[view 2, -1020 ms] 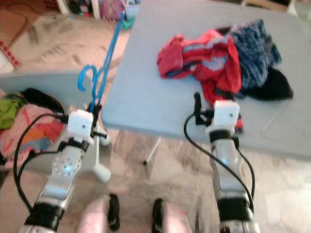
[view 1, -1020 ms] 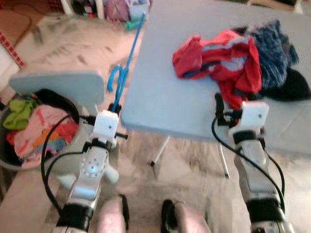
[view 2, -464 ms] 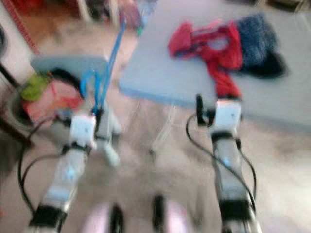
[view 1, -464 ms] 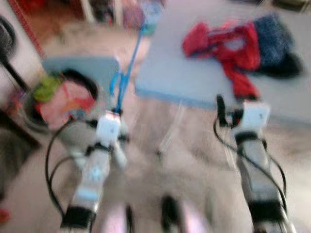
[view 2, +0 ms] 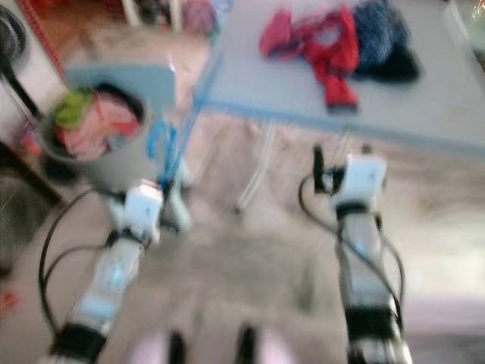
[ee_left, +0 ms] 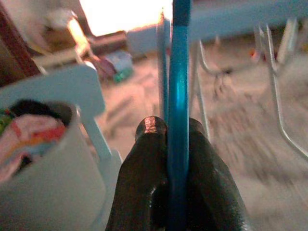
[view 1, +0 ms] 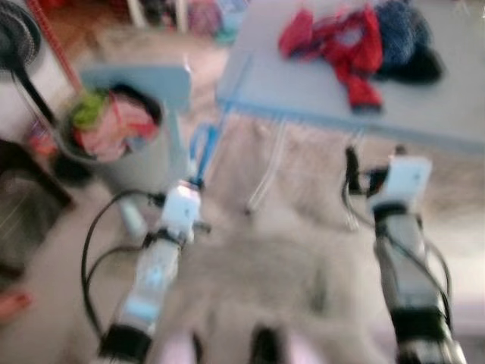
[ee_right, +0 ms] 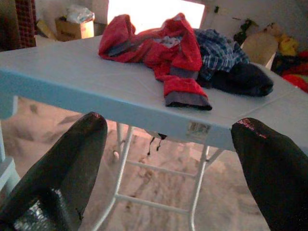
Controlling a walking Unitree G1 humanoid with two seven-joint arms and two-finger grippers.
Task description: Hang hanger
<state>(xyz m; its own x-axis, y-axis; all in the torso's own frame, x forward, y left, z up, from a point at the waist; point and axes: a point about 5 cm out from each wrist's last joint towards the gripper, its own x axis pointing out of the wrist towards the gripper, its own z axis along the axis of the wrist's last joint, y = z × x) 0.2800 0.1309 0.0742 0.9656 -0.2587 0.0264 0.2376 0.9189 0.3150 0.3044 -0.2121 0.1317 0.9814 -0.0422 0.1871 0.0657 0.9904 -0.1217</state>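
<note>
The head views are blurred, so fine detail is limited.

Left tool point(ee_left: 178, 144): its two black fingers point(ee_left: 139, 178) are pressed against either side of a blue hanger point(ee_left: 178, 96), pinching the plastic between them. In the head view this tool point(view 1: 198, 182) sits at about 9 o'clock from centre, and the hanger point(view 1: 203, 148) rises from it towards 12 o'clock, its upper part reaching the near left corner of the worktop point(view 1: 303, 98).

Right tool point(ee_right: 168, 144): its fingers point(ee_right: 62, 163) are spread wide apart with nothing between them. It points at the worktop edge point(ee_right: 96, 91). In the head view this tool point(view 1: 350, 163) hangs at about 3 o'clock from centre, below the front edge of the worktop and apart from it.

On the worktop lies a heap of clothes: a red garment point(ee_right: 154, 48) nearest the front edge, with a blue checked garment point(ee_right: 216, 45) and a dark one point(ee_right: 240, 79) touching it on the right side. The red sleeve end lies just at the front edge.

At 10 o'clock stands a grey laundry basket point(view 1: 144, 163) holding pink and green clothes point(view 1: 114, 125). A pale blue chair back point(view 1: 136, 77) stands just beside it, between basket and worktop. The worktop's white folding legs point(ee_right: 122, 159) rest on a pale patterned floor point(view 1: 288, 250).
</note>
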